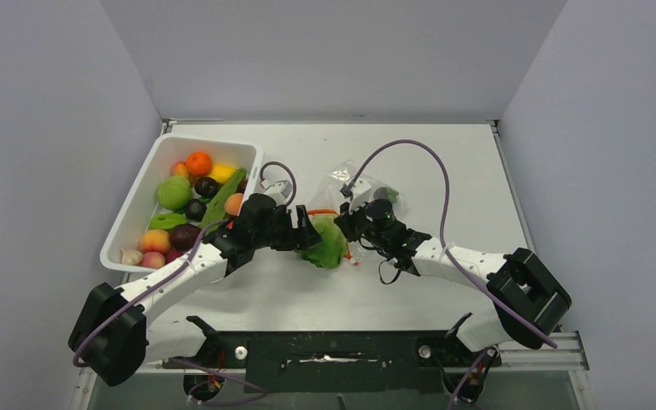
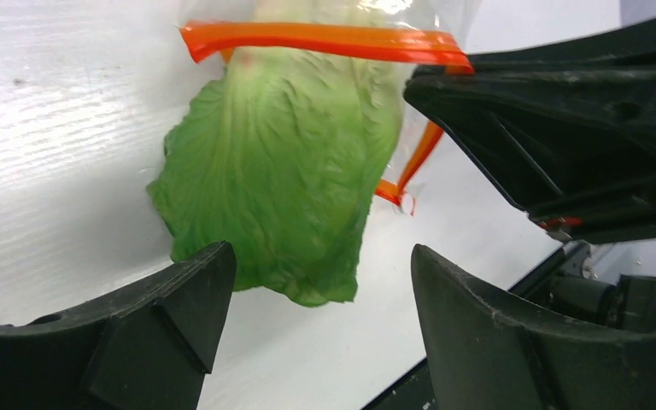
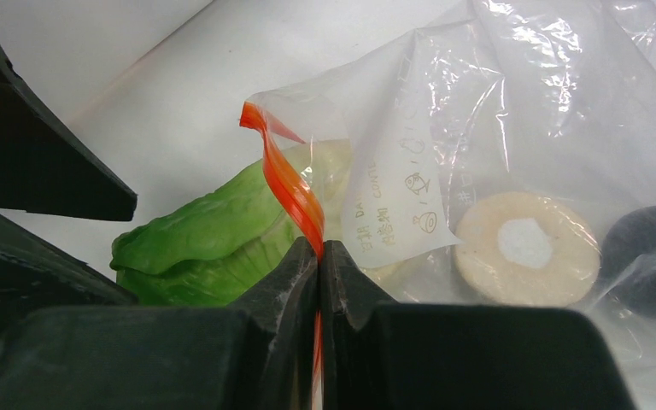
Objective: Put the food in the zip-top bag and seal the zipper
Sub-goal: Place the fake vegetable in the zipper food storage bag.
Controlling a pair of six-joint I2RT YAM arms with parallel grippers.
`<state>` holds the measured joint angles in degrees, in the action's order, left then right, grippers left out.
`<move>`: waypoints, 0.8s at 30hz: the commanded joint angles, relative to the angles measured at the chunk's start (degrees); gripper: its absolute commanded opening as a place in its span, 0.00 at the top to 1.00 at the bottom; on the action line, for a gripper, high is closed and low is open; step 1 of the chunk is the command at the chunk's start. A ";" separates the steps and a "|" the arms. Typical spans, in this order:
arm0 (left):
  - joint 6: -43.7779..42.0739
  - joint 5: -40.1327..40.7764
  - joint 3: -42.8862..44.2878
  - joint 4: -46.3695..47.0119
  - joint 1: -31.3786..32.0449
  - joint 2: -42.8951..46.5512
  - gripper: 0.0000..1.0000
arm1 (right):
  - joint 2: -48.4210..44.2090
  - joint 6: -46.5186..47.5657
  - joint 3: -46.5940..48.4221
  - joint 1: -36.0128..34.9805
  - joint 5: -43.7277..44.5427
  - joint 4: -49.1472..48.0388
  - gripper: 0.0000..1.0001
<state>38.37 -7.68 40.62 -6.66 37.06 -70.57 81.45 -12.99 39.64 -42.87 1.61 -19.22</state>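
We pinch the zipper (image 3: 284, 179) in our right hand (image 3: 319, 248) to hold the bag (image 3: 521, 102) open; our left hand (image 2: 318, 256), spread, hovers by the lettuce (image 2: 282, 162) jutting toward 6 o'clock.

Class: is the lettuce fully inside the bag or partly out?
Partly out. The lettuce passes under the zipper; most lies outside the bag.

Counter (image 1: 444, 171): bin (image 1: 128, 224) at far left, holding food (image 1: 190, 201). Zip-top bag (image 1: 342, 175) at centre, right of bin. Lettuce (image 1: 329, 243) half inside its mouth, near side. Left pincer (image 2: 316, 260) left of lettuce; right pincer (image 3: 319, 252) right of it, on zipper (image 3: 286, 184).
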 commanded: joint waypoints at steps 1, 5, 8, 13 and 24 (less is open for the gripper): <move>-0.90 5.86 -0.68 6.32 1.91 -2.40 0.25 | 0.69 -2.05 3.35 0.39 -0.94 -2.63 1.00; -0.70 2.82 -2.74 11.12 2.06 -6.05 0.24 | 0.89 -2.40 3.99 0.40 -1.24 -2.41 1.00; -0.07 2.08 -2.74 13.07 2.69 -7.75 0.24 | 1.06 -2.36 4.21 0.42 -1.26 -2.23 1.00; -0.20 3.56 -4.27 14.12 2.94 -6.93 0.59 | 1.48 -2.31 4.30 0.38 -1.96 -2.33 1.00; 2.30 2.80 -0.36 11.53 2.83 2.21 1.00 | -2.12 -0.67 4.05 -0.82 -7.41 -3.16 1.00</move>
<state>38.72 -4.93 36.23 1.19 39.77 -73.41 82.91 -14.61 41.28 -42.85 -2.90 -18.74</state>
